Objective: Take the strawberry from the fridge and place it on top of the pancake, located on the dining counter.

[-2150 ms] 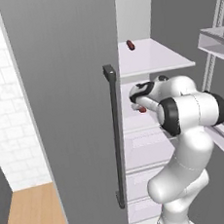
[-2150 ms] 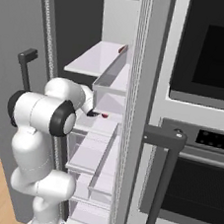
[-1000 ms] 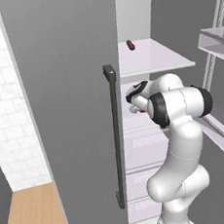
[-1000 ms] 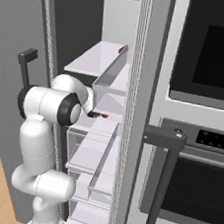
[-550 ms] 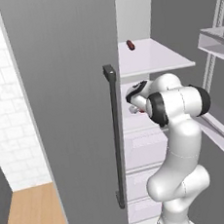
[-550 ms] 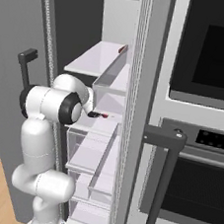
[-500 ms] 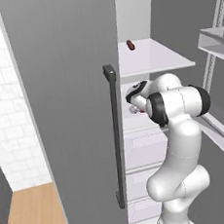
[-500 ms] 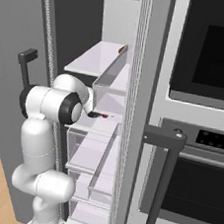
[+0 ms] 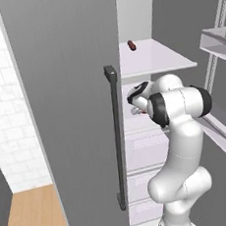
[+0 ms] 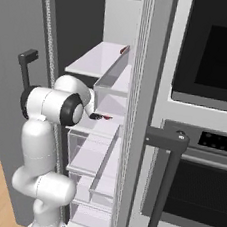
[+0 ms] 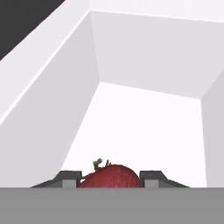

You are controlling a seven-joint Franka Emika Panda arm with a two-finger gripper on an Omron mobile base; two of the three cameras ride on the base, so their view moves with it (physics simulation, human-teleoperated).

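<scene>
The fingers (image 11: 68, 178) stand narrow, closed against both sides of the strawberry (image 11: 111, 176). The strawberry sits low inside a white fridge compartment (image 11: 144, 65). The fridge (image 9: 68, 90) stands open; a dark maroon item (image 9: 131, 45) lies on the upper shelf (image 9: 151, 59).

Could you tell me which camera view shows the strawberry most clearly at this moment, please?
The hand view: the strawberry sits large and close, right between the gripper tips, its stem visible. The right base view gives just a tiny red speck at the gripper on the fridge shelf; the left base view a faint red sliver beside the arm.
</scene>
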